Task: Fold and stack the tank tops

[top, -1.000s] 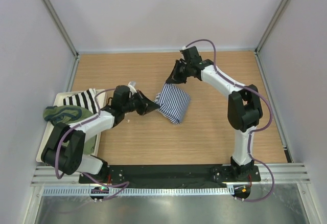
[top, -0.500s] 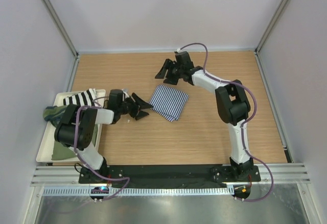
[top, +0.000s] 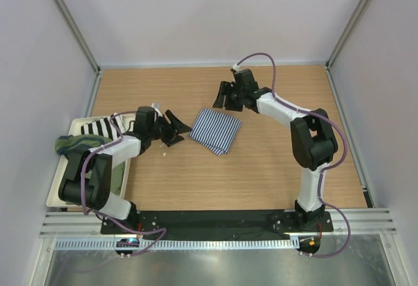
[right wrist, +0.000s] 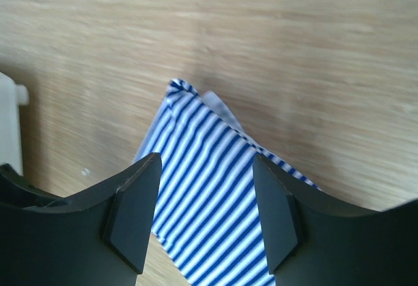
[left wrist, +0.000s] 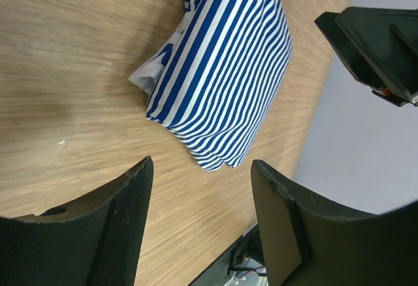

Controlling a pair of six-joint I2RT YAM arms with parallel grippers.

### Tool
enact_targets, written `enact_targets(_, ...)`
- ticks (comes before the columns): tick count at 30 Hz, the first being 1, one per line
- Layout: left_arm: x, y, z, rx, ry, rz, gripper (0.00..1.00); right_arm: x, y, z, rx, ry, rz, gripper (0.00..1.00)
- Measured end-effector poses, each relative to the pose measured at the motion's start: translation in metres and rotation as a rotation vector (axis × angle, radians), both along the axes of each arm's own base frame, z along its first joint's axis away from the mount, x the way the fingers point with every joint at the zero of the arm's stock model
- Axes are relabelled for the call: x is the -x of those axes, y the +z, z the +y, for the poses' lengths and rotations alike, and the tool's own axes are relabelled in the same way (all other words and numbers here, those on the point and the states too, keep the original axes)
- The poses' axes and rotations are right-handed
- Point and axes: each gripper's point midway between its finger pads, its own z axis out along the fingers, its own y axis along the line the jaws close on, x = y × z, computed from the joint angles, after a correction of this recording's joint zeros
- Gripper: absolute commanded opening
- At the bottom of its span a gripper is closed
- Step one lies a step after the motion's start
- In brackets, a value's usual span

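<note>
Your left gripper [left wrist: 202, 165] is released: its two dark fingers [left wrist: 124, 221] stand well apart at the bottom of the left wrist view, with only bare wood and the near edge of the striped tank top [left wrist: 222, 70] showing in the gap, and no cloth pinched between them. Your right gripper [right wrist: 206, 162] is released as well, its fingers [right wrist: 134, 214] spread at the bottom of the right wrist view with the striped cloth showing between them but not gripped. From above, the left gripper's tips sit just beside the left corner of that top, and the right gripper hangs near its upper edge, a little higher in the frame. The striped tank top lies folded into a compact, flat rectangle turned like a diamond, near the middle of the wooden table [top: 261, 168]; a bit of white trim pokes out at one corner in both wrist views. At the left edge of the top view the olive tank top [top: 81, 143] lies bunched over the upper end of a white tray [top: 55, 191], touching a cloth with broad black-and-white stripes [top: 104, 127] that lies in the same tray. The two tops are well apart.
</note>
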Motion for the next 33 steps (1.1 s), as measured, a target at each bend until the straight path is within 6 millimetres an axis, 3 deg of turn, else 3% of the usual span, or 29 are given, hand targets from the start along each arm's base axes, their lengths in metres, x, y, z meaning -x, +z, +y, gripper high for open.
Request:
enact_targets(6, 0.013, -0.004, 0.006, -0.089, 0.0, 0.018, 0.62, 0.018, -0.033, -0.017, 0.11, 0.075, 0.064, 0.68)
enact_targets(13, 0.025, 0.037, 0.019, -0.137, 0.034, -0.086, 0.62, 0.006, -0.065, -0.016, 0.213, 0.208, 0.06, 0.66)
enact_targets(16, 0.027, 0.046, 0.022, -0.144, 0.041, -0.117, 0.62, 0.008, -0.073, -0.013, 0.226, 0.274, 0.065, 0.49)
enact_targets(17, 0.028, 0.046, 0.023, -0.149, 0.043, -0.119, 0.62, 0.009, -0.074, -0.012, 0.224, 0.287, 0.065, 0.35)
enact_targets(19, 0.031, 0.045, 0.025, -0.16, 0.046, -0.116, 0.62, 0.011, -0.075, -0.011, 0.219, 0.31, 0.067, 0.2)
enact_targets(20, 0.033, 0.044, 0.026, -0.165, 0.047, -0.111, 0.62, 0.011, -0.075, -0.012, 0.211, 0.308, 0.071, 0.07)
enact_targets(23, 0.035, 0.042, 0.03, -0.182, 0.057, -0.1, 0.61, 0.012, -0.072, -0.015, 0.148, 0.293, 0.079, 0.01)
enact_targets(25, 0.038, 0.042, 0.033, -0.195, 0.068, -0.092, 0.62, 0.014, -0.072, -0.033, 0.089, 0.242, 0.111, 0.01)
enact_targets(27, 0.039, 0.042, 0.038, -0.202, 0.085, -0.085, 0.62, 0.012, -0.07, -0.066, 0.042, 0.15, 0.144, 0.01)
enact_targets(31, 0.035, 0.045, 0.054, -0.214, 0.144, -0.081, 0.62, 0.003, -0.057, -0.174, -0.013, -0.172, 0.174, 0.07)
enact_targets(32, 0.034, 0.046, 0.059, -0.218, 0.165, -0.081, 0.63, 0.004, -0.054, -0.205, -0.016, -0.268, 0.177, 0.13)
enact_targets(33, 0.033, 0.046, 0.061, -0.221, 0.178, -0.08, 0.63, 0.006, -0.049, -0.238, -0.012, -0.373, 0.174, 0.29)
